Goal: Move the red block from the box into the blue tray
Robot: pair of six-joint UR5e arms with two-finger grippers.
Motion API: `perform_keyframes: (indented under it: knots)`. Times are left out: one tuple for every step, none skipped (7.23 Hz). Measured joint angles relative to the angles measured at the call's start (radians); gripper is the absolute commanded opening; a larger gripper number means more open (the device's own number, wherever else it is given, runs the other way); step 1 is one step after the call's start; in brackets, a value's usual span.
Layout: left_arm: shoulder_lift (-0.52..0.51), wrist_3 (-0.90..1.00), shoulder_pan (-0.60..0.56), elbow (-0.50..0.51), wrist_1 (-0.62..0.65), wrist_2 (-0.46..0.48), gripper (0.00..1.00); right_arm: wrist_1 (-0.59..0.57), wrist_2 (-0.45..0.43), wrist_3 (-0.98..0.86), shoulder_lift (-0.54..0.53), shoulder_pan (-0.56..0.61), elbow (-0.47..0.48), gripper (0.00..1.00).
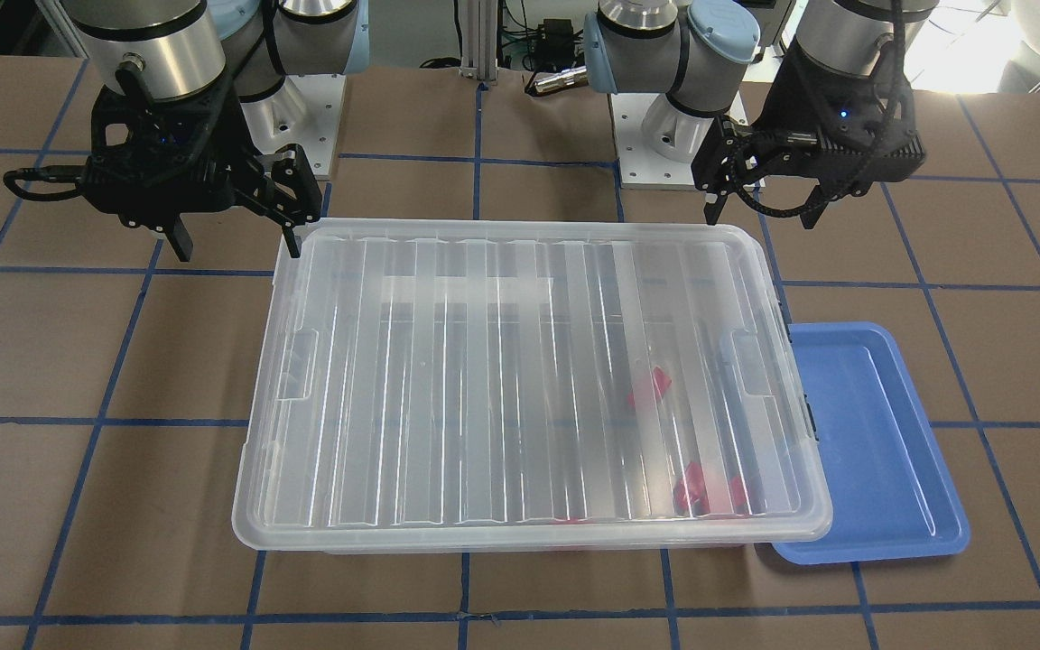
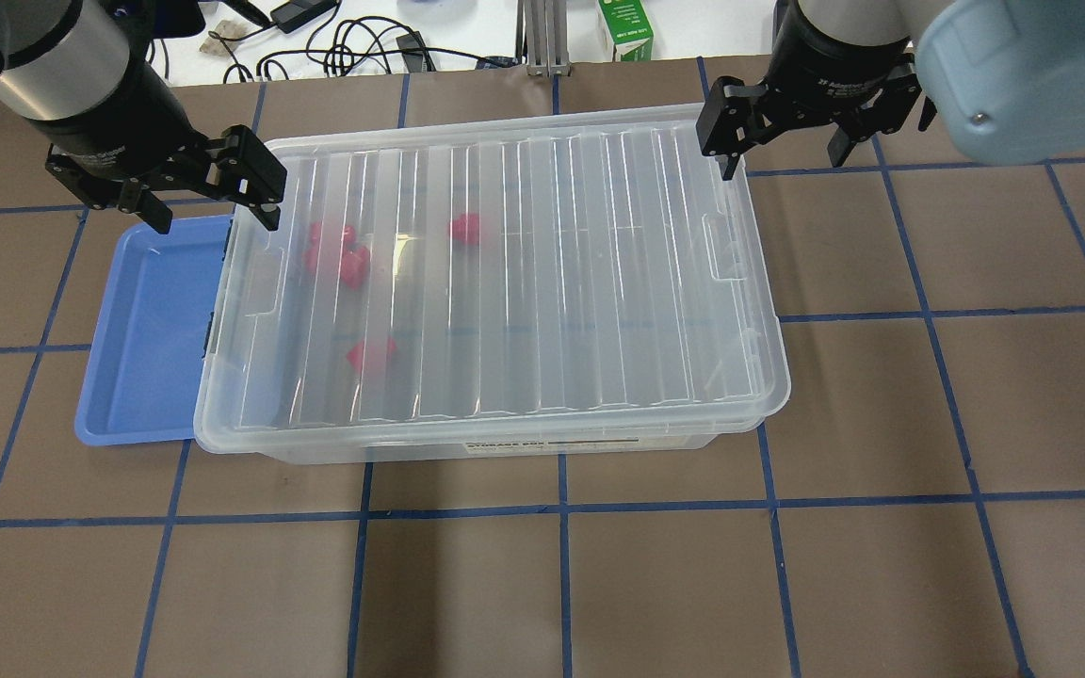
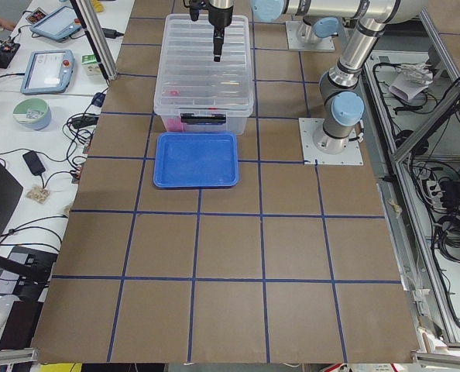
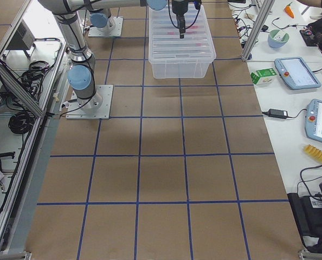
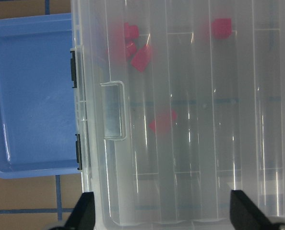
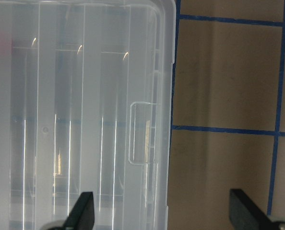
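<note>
The box (image 2: 542, 273) is a clear bin with its ribbed lid on, in the middle of the table (image 1: 520, 379). Several red blocks (image 2: 340, 254) lie inside near its left end, blurred through the lid; one (image 2: 370, 354) lies apart, also in the left wrist view (image 5: 162, 120). The blue tray (image 2: 152, 320) sits empty against the box's left end (image 1: 872, 442). My left gripper (image 2: 211, 209) is open and empty above the box's far left corner (image 5: 164, 215). My right gripper (image 2: 783, 155) is open and empty above the far right corner (image 6: 162, 215).
The brown table has a blue tape grid. A green and white carton (image 2: 627, 28) and cables lie past the far edge. Tablets and a bowl sit on a side table (image 4: 296, 73). The arm bases (image 1: 664, 135) stand on the near side of the box.
</note>
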Motion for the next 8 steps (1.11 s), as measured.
perform_keyframes:
  knots:
    - [0.0,0.0,0.0,0.0,0.0,0.0,1.0,0.0,0.0,0.0,0.0,0.0,0.0,1.0]
    - [0.0,0.0,0.0,0.0,0.0,0.0,1.0,0.0,0.0,0.0,0.0,0.0,0.0,1.0]
    - [0.0,0.0,0.0,0.0,0.0,0.0,1.0,0.001,0.0,0.0,0.001,0.0,0.0,1.0]
    - [0.0,0.0,0.0,0.0,0.0,0.0,1.0,0.0,0.0,0.0,0.001,0.0,0.0,1.0]
    - [0.0,0.0,0.0,0.0,0.0,0.0,1.0,-0.002,0.001,0.0,0.002,-0.001,0.0,1.0]
    - [0.0,0.0,0.0,0.0,0.0,0.0,1.0,-0.006,0.002,-0.004,0.006,-0.008,0.0,1.0]
    - [0.0,0.0,0.0,0.0,0.0,0.0,1.0,-0.008,0.001,-0.01,0.015,-0.018,0.005,1.0]
    - [0.0,0.0,0.0,-0.001,0.0,0.0,1.0,-0.029,-0.001,-0.015,0.042,-0.027,0.026,1.0]
